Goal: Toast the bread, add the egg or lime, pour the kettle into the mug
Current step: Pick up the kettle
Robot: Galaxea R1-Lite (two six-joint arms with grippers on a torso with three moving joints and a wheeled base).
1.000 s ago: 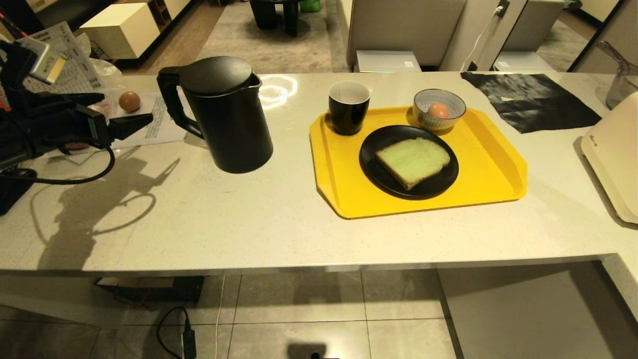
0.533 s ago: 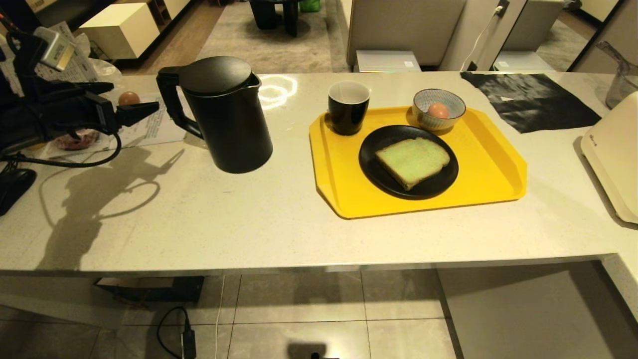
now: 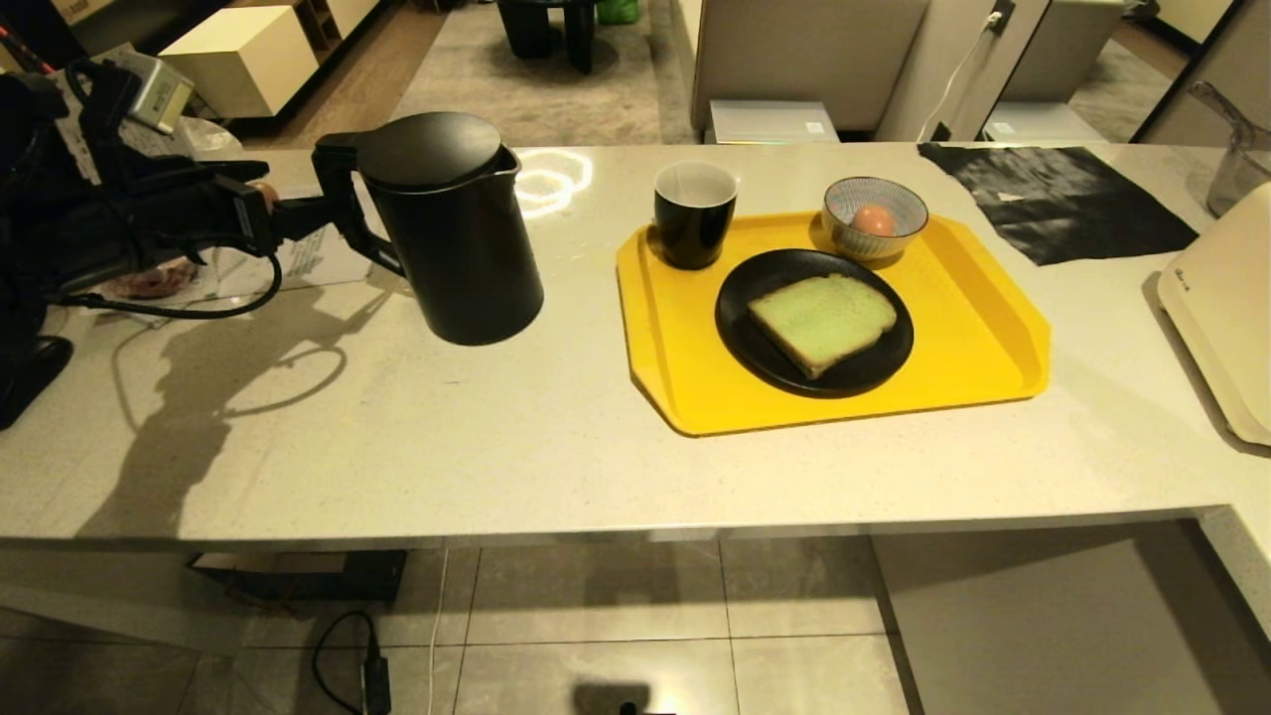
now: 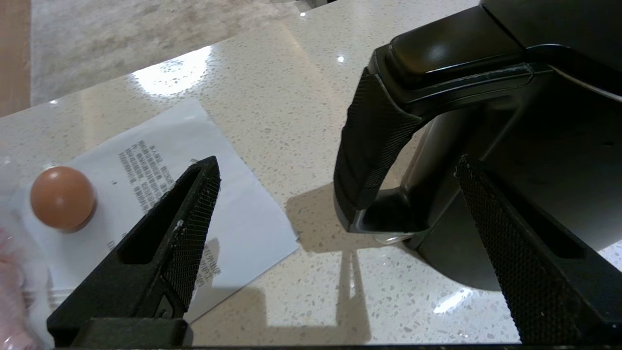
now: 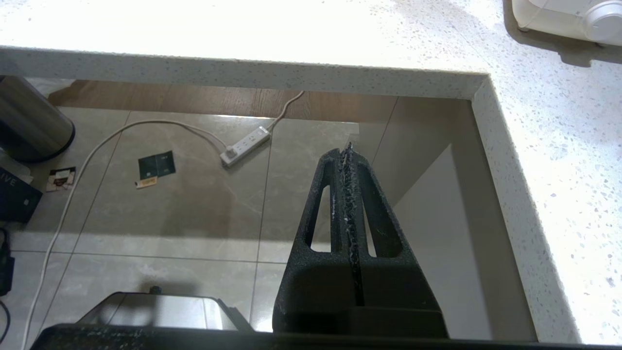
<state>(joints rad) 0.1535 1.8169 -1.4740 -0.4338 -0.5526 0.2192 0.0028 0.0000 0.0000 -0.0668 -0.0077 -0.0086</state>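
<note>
Reaching in from the left side of the desk [image 3: 397, 437], the left gripper [image 4: 335, 204] holds its fingers [image 4: 194, 218] spread wide and level with the loop handle [image 4: 374, 146] of the black kettle [image 3: 452, 228], which suits a sideways grasp: one finger sits on the outer side of the handle over the printed sheet of paper [image 4: 160, 194], the other lies close against the kettle body, and the handle stands between them, not yet gripped. The kettle stands upright with its lid on, handle turned toward this arm and spout toward the yellow tray [image 3: 973, 328], so a lift and a tilt to the right would likely bring the spout over the black mug [image 3: 694, 214], which waits empty-looking at the tray's far-left corner. Beside the mug on the tray, the slice of green bread [image 3: 822, 320] lies flat on a black plate [image 3: 755, 348], and the egg [image 3: 874, 219] rests in a small striped bowl [image 3: 899, 204] behind it, so the pouring step seems to be the one in hand. A darker egg [image 4: 62, 197] sits on the paper, well clear of the approach. The right gripper [image 5: 349, 160] hangs parked beyond the desk edge over the tiled floor, its fingers pressed together on nothing
</note>
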